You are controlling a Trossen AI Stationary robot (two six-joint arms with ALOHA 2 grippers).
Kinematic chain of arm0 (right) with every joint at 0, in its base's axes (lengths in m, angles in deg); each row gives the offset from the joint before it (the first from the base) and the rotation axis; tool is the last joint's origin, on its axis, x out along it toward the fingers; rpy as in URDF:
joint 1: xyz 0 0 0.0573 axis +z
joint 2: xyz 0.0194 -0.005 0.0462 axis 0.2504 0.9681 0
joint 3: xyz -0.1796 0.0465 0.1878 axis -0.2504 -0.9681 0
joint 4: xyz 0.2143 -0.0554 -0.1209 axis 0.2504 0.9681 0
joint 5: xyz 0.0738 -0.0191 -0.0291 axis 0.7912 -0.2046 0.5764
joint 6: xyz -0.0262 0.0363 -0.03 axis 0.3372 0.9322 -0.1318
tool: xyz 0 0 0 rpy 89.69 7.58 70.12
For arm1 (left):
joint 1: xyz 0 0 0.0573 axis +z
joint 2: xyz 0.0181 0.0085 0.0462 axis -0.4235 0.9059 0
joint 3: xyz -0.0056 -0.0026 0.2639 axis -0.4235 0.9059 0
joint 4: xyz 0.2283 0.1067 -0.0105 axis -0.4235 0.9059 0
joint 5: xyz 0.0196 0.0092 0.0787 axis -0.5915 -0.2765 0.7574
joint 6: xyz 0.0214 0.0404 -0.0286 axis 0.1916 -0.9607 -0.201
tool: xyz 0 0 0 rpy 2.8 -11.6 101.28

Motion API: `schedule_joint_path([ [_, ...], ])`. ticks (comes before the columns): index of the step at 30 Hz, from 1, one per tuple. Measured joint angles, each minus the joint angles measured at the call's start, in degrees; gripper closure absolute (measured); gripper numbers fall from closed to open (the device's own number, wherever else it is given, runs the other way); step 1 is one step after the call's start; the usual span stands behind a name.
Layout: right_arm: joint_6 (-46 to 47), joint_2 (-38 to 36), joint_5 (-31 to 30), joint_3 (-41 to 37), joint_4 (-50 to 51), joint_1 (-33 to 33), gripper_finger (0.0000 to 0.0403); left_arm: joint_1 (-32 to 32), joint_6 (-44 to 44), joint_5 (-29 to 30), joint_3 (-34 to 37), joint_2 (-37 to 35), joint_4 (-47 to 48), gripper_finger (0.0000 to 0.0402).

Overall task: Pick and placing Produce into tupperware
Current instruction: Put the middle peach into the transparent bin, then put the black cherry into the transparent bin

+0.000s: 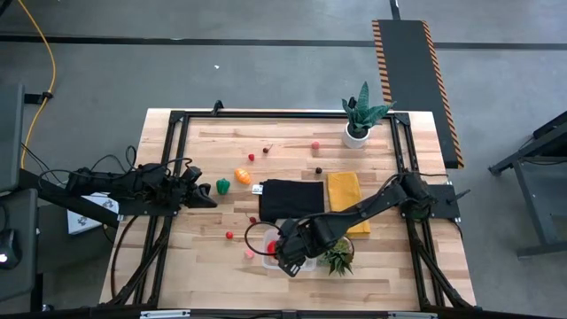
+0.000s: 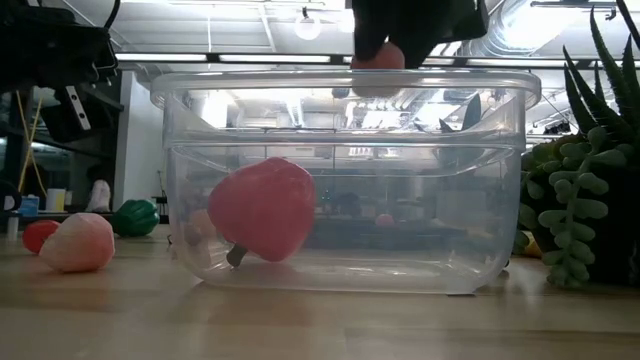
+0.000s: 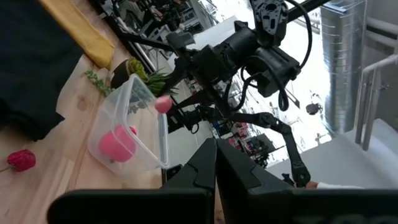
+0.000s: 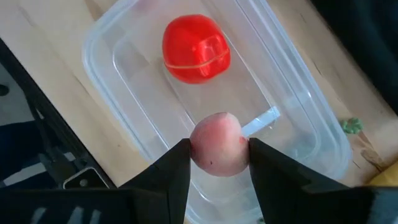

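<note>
Inside the tupperware (image 4: 298, 134), 1 red fruit (image 4: 196, 48) fills one end; the floor below the right claw (image 4: 219, 163) lies bare.

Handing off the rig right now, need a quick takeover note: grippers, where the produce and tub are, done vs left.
Right gripper: shut on a pink fruit, held over the open tupperware at the table's front edge, not yet released.
Left gripper: waiting at the left side of the table, fingers together, holding nothing.
Done: large red fruit already lies in the tupperware.
Left: drop the pink fruit, then fetch the green piece and orange piece near the left gripper, the small red berries on the wood, and the dark berry by the cloths.
</note>
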Motion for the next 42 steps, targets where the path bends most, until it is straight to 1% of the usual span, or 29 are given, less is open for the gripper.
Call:
schedule_joint_path([
  [6, 1.3, 2.3, 0.6, 0.0, -1.0, 0.0, 0.0265, 0.0, -0.8, -0.7, 0.0, 0.0, 0.0, 0.0401],
  [15, 2.8, 2.9, 2.1, -0.1, -2.2, -0.1, 0.0264, 0.0, -1.0, -0.8, 0.0, 0.0, -0.1, 0.0401],
  [17, 2.8, 2.9, 2.3, -0.1, -2.4, -0.1, 0.0257, 0.0, -1.0, -0.8, 0.0, 0.0, 0.0, 0.0401],
  [24, 3.1, 2.9, 2.4, -0.1, -2.4, -0.2, 0.0209, 0.0, -1.4, -0.9, 0.0, 0.0, -0.1, 0.0401],
  [30, 3.0, 2.9, 2.5, 0.2, -2.3, -0.2, 0.0208, 0.0, -1.4, -0.9, 0.0, 0.0, -0.1, 0.0401],
  [36, 1.4, 2.9, -1.3, 5.4, -1.9, -0.7, 0.0231, 0.0, -1.4, -0.9, 0.0, 0.0, -0.1, 0.0401],
  [39, 1.1, 2.8, -2.6, 9.2, 1.4, -1.9, 0.0241, 0.0, -1.4, -0.9, 0.0, 0.0, -0.1, 0.0401],
  [42, -0.1, 2.8, -3.5, 13.2, 7.3, -3.2, 0.0244, 0.0, -1.4, -0.9, 0.0, 0.0, -0.1, 0.0401],
])
